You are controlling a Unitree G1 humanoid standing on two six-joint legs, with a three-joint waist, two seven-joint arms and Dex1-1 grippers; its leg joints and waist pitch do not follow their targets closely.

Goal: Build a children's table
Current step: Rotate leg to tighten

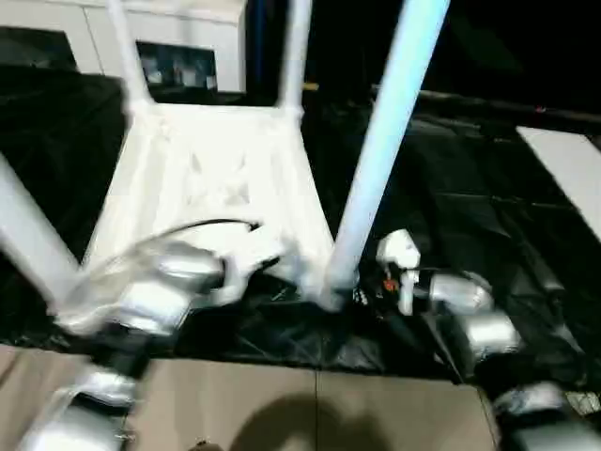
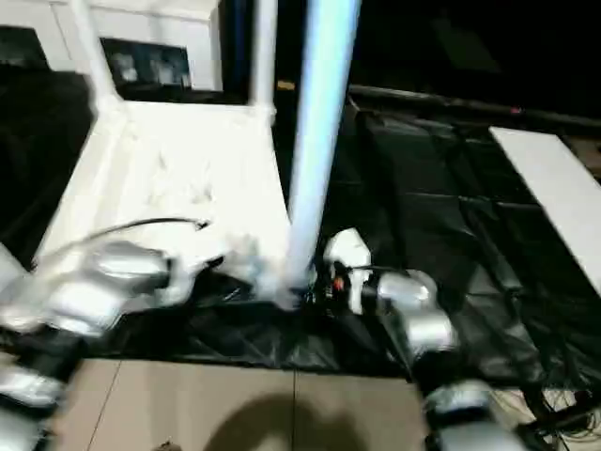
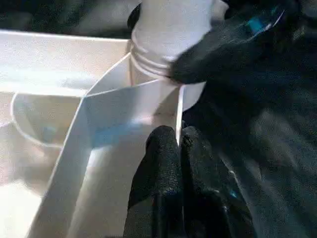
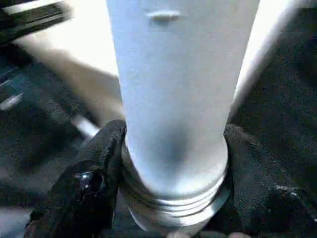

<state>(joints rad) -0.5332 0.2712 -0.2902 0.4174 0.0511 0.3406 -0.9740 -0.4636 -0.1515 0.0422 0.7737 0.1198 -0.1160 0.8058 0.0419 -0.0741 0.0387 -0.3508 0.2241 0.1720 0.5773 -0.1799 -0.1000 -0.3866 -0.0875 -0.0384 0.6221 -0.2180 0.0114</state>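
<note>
The white tabletop (image 1: 207, 178) lies upside down on a black cloth, ribbed underside up. Legs stand in its corner sockets: two at the far corners (image 1: 127, 47) (image 1: 296, 47), one at the near left (image 1: 28, 235), and a tall one at the near right corner (image 1: 385, 141). My right gripper (image 4: 173, 173) is shut on that near right leg just above its threaded base, one finger (image 4: 96, 168) on each side. My left gripper (image 3: 179, 144) is shut on the tabletop's thin side wall (image 3: 148, 99) right beside that corner socket.
A white cabinet (image 1: 188, 38) with glass doors stands behind the tabletop. The black cloth (image 1: 470, 207) spreads to the right, where a flat white board (image 1: 568, 169) lies. Tan floor (image 1: 282, 404) runs along the near edge.
</note>
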